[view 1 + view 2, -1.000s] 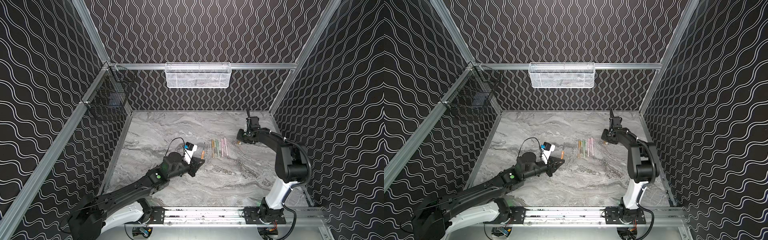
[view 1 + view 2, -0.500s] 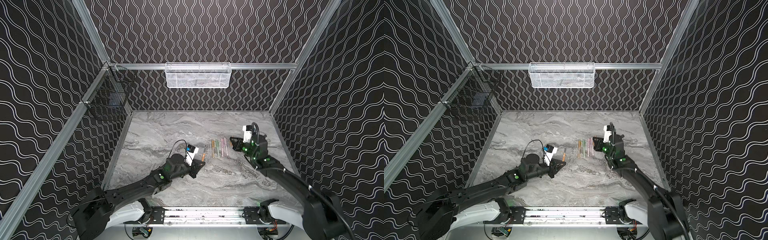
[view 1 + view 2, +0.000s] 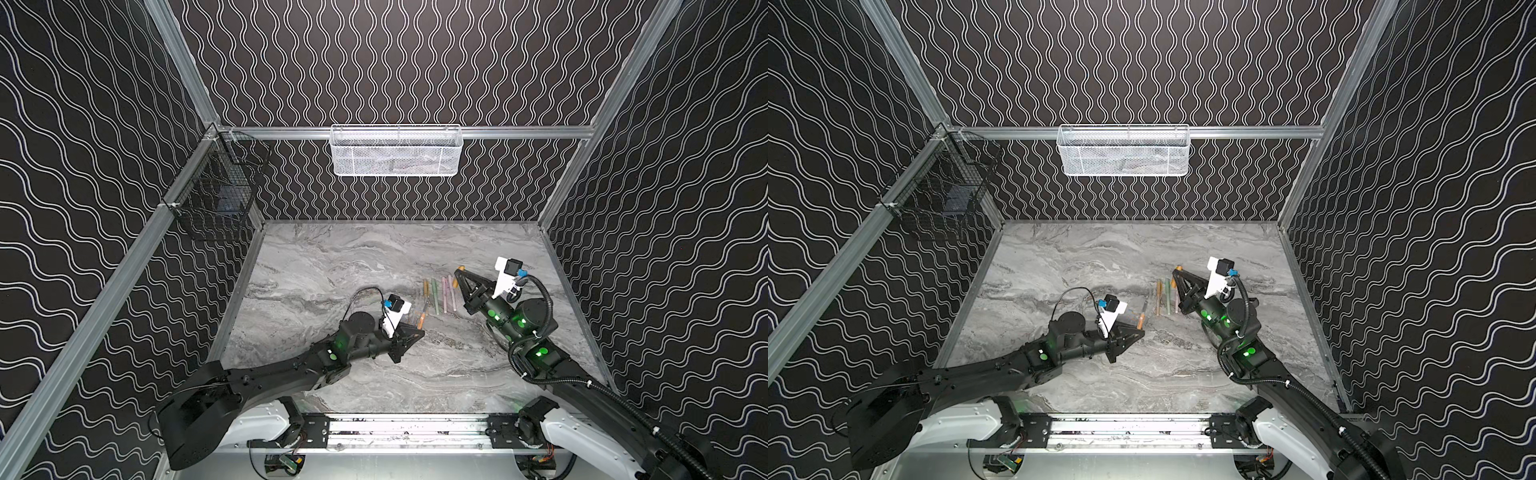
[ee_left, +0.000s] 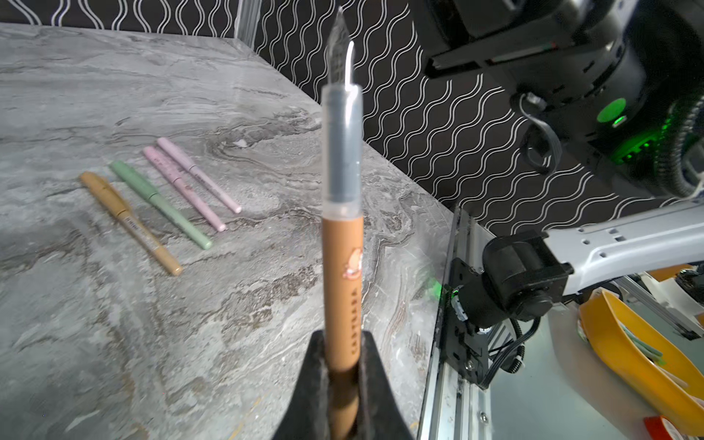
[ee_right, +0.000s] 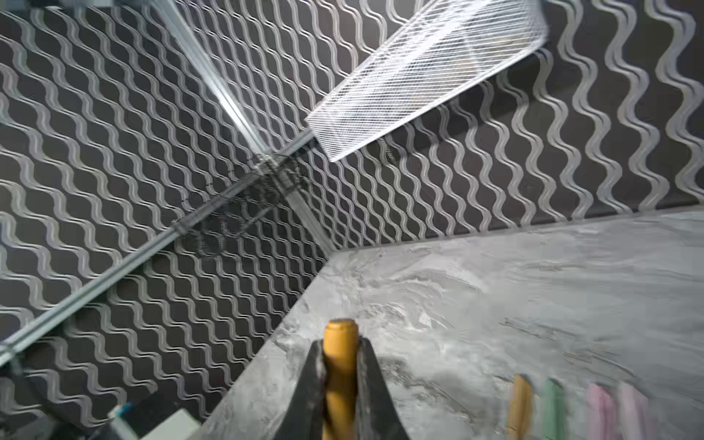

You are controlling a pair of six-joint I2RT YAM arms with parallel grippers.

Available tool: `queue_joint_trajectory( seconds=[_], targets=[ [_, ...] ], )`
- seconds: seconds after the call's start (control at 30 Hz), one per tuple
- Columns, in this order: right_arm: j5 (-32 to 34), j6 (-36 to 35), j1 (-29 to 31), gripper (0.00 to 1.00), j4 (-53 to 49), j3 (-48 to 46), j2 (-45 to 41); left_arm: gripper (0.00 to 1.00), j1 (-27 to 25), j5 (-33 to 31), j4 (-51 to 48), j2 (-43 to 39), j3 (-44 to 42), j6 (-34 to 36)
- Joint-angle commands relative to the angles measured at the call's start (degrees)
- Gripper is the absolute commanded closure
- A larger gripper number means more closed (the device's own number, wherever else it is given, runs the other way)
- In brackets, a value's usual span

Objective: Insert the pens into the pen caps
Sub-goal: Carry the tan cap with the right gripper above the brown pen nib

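Though blurry, right end effector (image 5: pixel 341 344) seemingly round cap (image 5: pixel 340 330); left end effector (image 4: pixel 342 337), pen (image 4: pixel 341 244).

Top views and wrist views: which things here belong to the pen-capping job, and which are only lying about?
Of the job: uncapped orange pen in the left tool; orange cap in the right tool; row of four capped pens.
Only lying about: white mesh basket; black wire basket; yellow bowl.
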Motion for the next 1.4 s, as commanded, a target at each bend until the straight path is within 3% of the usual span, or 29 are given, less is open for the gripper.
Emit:
queue_joint_trajectory(
  seconds=[0.0,1.37],
  targets=[
    [0.22,1.24,1.47,0.97,4.13,0.40,-0.30,1.00,-0.47,1.08,1.43,0.56,1.42,2.10],
    [-0.15,2.68,7.52,0.98,6.07,-1.19,1.40,1.00,-1.22,1.51,-2.90,0.85,4.77,3.67]
  ],
)
